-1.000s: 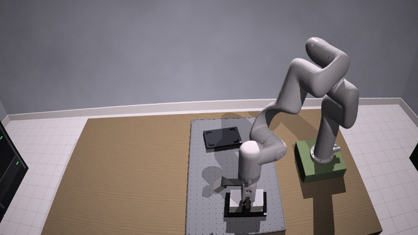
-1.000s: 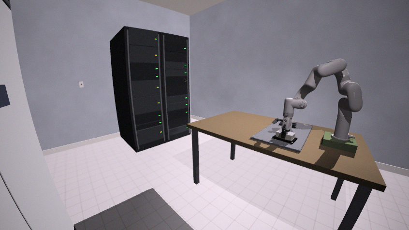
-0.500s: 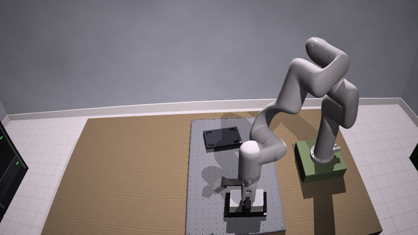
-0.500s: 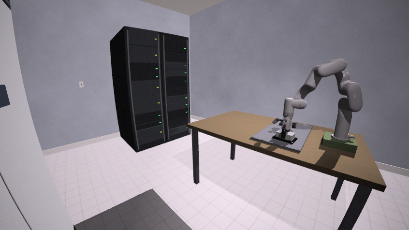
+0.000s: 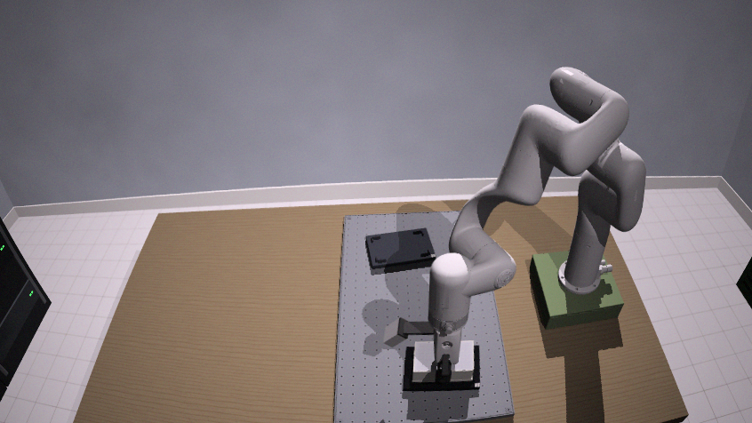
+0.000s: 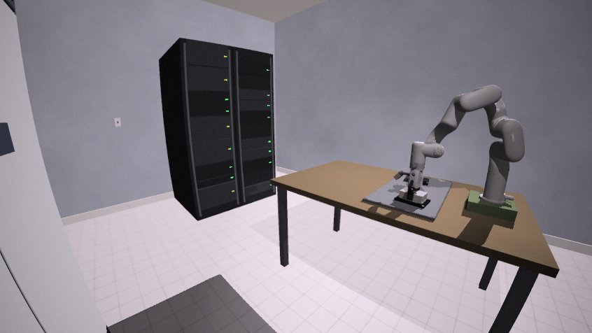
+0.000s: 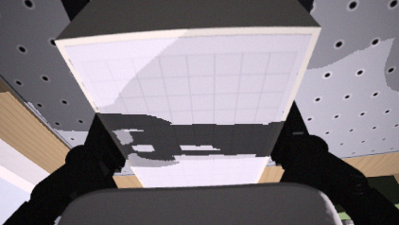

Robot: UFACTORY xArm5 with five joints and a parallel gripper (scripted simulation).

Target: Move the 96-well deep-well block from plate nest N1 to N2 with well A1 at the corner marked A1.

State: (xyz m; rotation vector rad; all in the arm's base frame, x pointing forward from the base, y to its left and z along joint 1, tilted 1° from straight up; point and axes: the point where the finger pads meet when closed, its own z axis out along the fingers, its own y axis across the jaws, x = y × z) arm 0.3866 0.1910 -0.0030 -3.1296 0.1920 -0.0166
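Note:
The white 96-well deep-well block [image 5: 436,366] sits in the black plate nest N1 [image 5: 440,383] at the near end of the grey perforated baseplate [image 5: 420,315]. My gripper [image 5: 443,371] points straight down over the block, with one finger on each long side, and is shut on it. In the wrist view the block [image 7: 189,90] fills the middle, and the black fingers of my gripper [image 7: 195,98] press its left and right walls. The block appears still down in the nest. Plate nest N2 [image 5: 400,248] lies empty at the far end of the baseplate. The A1 marks are too small to read.
The arm's green pedestal [image 5: 575,294] stands on the wooden table to the right of the baseplate. A black server rack [image 6: 217,124] stands on the floor well away from the table. The arm's forearm reaches over the area near N2.

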